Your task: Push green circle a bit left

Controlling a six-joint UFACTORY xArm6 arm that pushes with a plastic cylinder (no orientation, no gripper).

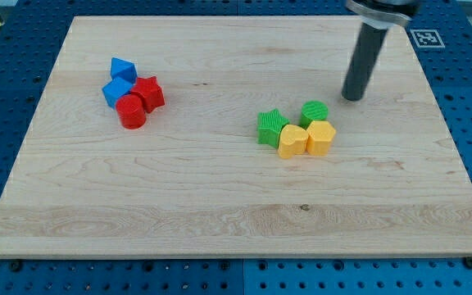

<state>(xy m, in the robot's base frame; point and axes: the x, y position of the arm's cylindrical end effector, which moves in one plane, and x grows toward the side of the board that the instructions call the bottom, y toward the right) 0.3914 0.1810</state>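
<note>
The green circle (315,112) sits right of the board's middle, at the upper right of a tight cluster. A green star (271,127) lies to its left, a yellow heart (292,141) below left and a yellow hexagon (321,138) just below it, touching. My tip (352,97) rests on the board up and to the right of the green circle, a short gap away.
A second cluster lies at the view's upper left: two blue blocks (121,79), a red star (148,93) and a red cylinder (130,112). The wooden board (220,205) sits on a blue pegboard table. A marker tag (425,38) lies beyond the board's top right corner.
</note>
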